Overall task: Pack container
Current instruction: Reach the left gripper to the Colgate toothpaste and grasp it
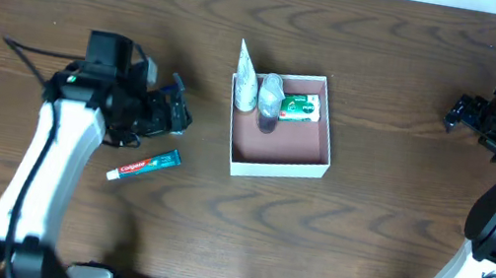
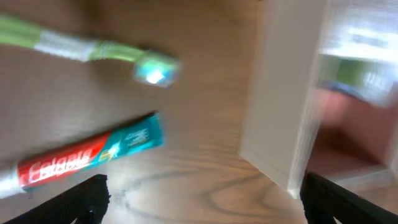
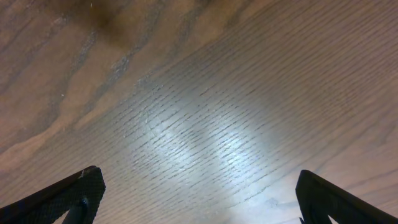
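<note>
The container, a shallow square box with white walls and a pinkish-brown inside, sits mid-table. It holds a white tube, a clear bottle and a green packet along its far side. A Colgate toothpaste tube lies on the table to its left; it also shows in the left wrist view. A green toothbrush lies beyond it. My left gripper is open and empty between the toothpaste and the container's wall. My right gripper is open over bare wood.
The table is dark wood. A black cable loops out from my left arm. My right arm stands at the right edge, well away from the container.
</note>
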You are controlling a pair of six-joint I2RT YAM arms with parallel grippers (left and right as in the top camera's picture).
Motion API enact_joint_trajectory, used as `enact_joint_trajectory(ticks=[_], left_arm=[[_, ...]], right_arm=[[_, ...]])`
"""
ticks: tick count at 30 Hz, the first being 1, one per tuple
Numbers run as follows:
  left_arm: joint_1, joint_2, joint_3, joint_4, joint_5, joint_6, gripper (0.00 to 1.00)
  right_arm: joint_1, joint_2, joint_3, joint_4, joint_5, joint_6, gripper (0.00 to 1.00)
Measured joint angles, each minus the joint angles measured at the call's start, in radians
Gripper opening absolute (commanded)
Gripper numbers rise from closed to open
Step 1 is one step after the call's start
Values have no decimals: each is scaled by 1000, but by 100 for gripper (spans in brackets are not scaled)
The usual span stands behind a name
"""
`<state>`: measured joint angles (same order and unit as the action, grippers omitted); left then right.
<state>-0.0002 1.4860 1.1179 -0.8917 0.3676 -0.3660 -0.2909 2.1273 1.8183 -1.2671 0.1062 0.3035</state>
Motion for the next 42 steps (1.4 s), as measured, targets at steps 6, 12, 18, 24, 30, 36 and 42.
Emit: enact_joint_trajectory(ticks=[6,12,18,24,30,36,42], left_arm=[[0,171,-2,-36,-167,-421,98],[0,248,-48,30,-191,-726,98],[0,253,-158,217,-172,-879,98],[0,180,-271,400,-152,-952,98],[-2,147,-312,477,-166,-969,99],[-9,145,-320,470,-193,-949,80],[-9,146,-322,429,-229,-921,54]], right_arm=[[0,0,0,0,0,0,99],[0,0,0,0,0,0,99],[0,0,0,0,0,0,99],[0,0,0,0,0,0,99],[0,0,0,0,0,0,99],[0,0,0,0,0,0,99],[0,0,0,0,-1,0,99]])
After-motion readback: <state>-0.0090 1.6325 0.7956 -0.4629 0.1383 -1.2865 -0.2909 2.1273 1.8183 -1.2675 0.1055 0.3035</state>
